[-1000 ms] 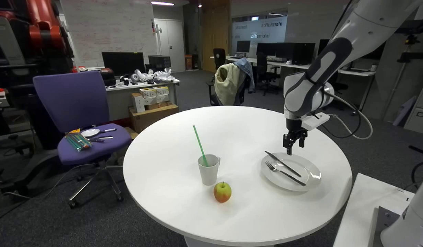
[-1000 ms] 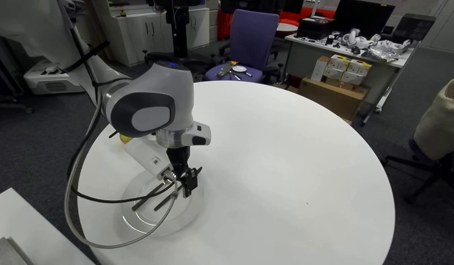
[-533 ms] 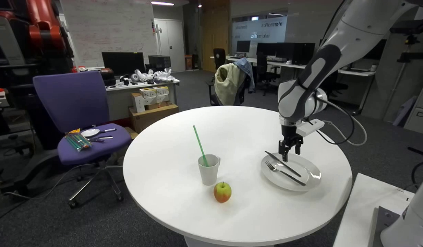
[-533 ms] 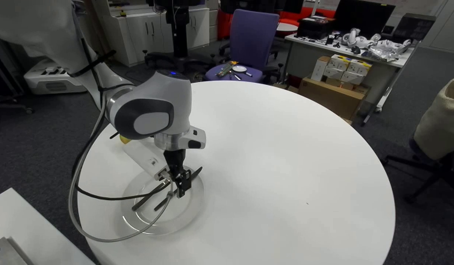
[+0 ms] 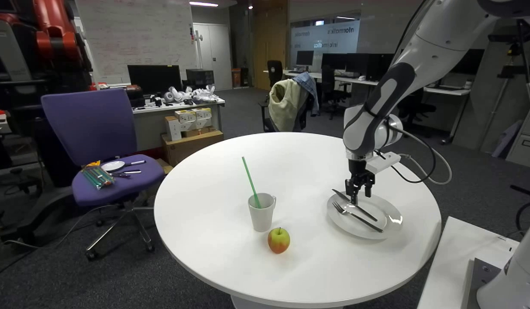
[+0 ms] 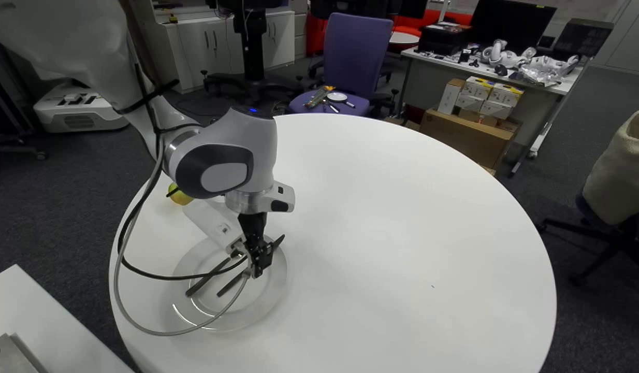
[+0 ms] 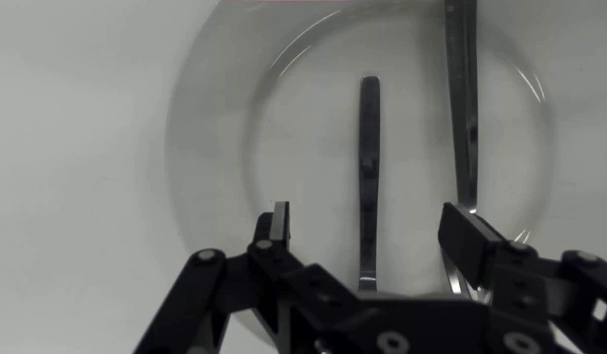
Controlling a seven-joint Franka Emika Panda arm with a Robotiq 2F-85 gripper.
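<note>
A white plate (image 5: 387, 210) stands on the round table with a dark metal knife (image 5: 368, 214) and a fork (image 5: 363, 222) lying across it side by side. Over the plate is my gripper (image 5: 361, 197), pointing down. In the wrist view the open gripper (image 7: 365, 216) straddles the knife (image 7: 369, 137), one finger on each side, with space left on both. The right finger (image 7: 463, 236) overlaps part of the fork (image 7: 463, 88); whether they touch I cannot tell. In an exterior view the arm and gripper (image 6: 262, 263) hide parts of the cutlery.
On the same white table (image 5: 299, 154) stand a white mug (image 5: 261, 219) with a green straw (image 5: 250, 180) in it and a red-green apple (image 5: 278, 240) beside it. A loose cable (image 6: 143, 326) hangs from the arm over the plate's edge. A purple chair (image 5: 91, 124) is beyond the table.
My gripper has come down closer to the plate and shifted over the knife. Its fingers look slightly nearer each other. Plate, cutlery, mug and apple have not moved.
</note>
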